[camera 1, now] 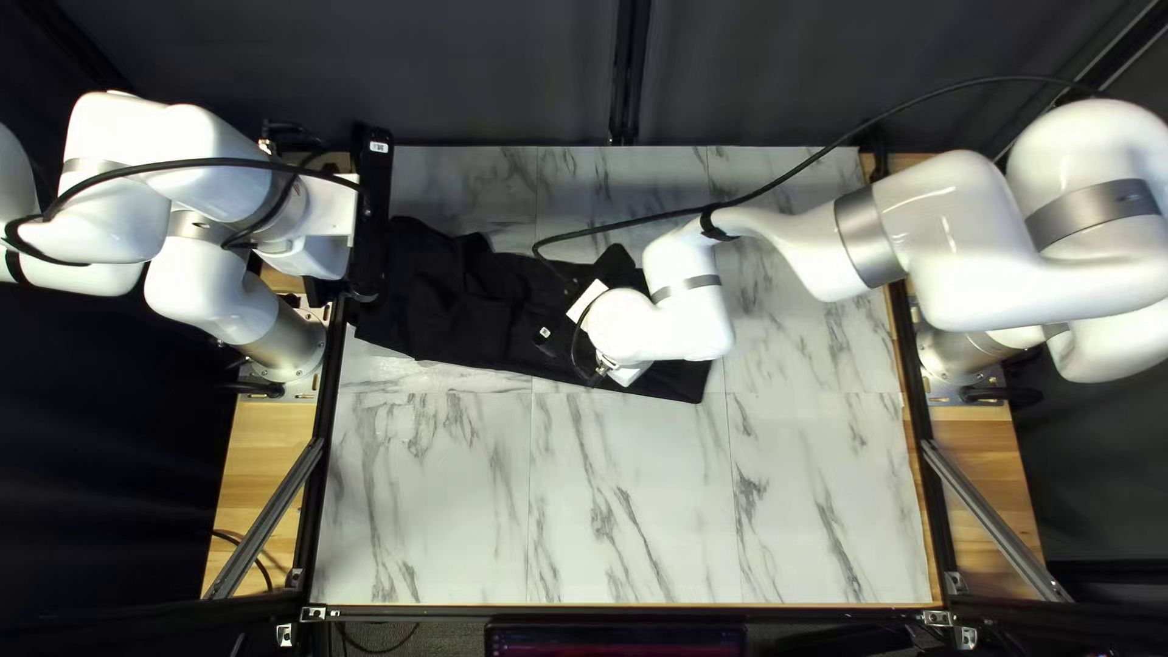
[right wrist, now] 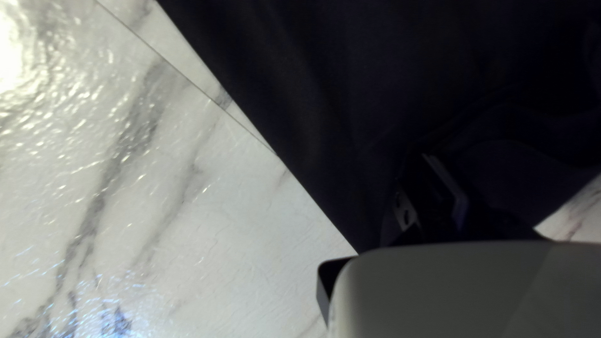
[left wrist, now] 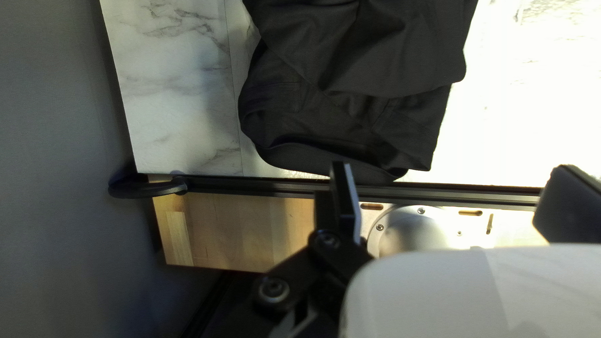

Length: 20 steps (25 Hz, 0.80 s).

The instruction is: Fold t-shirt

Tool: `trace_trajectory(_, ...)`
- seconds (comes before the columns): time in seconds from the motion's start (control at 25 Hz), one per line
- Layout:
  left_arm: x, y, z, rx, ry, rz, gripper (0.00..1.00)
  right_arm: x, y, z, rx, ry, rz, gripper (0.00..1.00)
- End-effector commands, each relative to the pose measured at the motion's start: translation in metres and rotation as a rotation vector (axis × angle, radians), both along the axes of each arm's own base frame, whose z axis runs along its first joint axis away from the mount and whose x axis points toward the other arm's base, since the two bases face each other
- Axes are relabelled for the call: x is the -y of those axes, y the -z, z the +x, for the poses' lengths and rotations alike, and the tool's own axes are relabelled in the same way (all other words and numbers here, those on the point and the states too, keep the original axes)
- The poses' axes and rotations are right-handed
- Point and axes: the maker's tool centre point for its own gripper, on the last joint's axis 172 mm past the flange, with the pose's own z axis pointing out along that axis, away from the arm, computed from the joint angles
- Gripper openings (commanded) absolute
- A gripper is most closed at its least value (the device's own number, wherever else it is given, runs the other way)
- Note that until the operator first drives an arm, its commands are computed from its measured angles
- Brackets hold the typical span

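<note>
In the top left view, my left gripper (camera 1: 371, 213) hangs over the table's left edge and my right gripper (camera 1: 554, 335) is over the middle of the black t-shirt (camera 1: 444, 298). The shirt lies as a rumpled long strip across the table's far left half. The left wrist view has the left gripper (left wrist: 456, 194) open beside the shirt's end (left wrist: 357, 94), with no cloth between its fingers. Seen from the right wrist, the right gripper (right wrist: 438, 188) is shut on dark cloth of the shirt (right wrist: 350, 94), where folds meet its fingertips; deep shadow obscures the pinch.
The marble-patterned table (camera 1: 627, 511) shows bare surface nearer than the shirt. A black rail (left wrist: 263, 186) runs along its left edge, beside a wooden board (left wrist: 250, 225). My right arm (camera 1: 961, 237) reaches across the table's right half, with a cable looping above.
</note>
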Motion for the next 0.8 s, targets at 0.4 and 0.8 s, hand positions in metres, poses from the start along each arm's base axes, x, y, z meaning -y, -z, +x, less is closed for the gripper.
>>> trace_trajectory(0.4,0.0,0.0,0.0,0.0,0.0,0.0,1.0,-0.016,-0.024,0.025,0.059,-0.064,-0.021,0.0)
trace_trajectory(0.8,0.0,0.0,0.0,0.0,0.0,0.0,1.0,-0.01,-0.021,0.044,0.067,-0.11,-0.058,0.0)
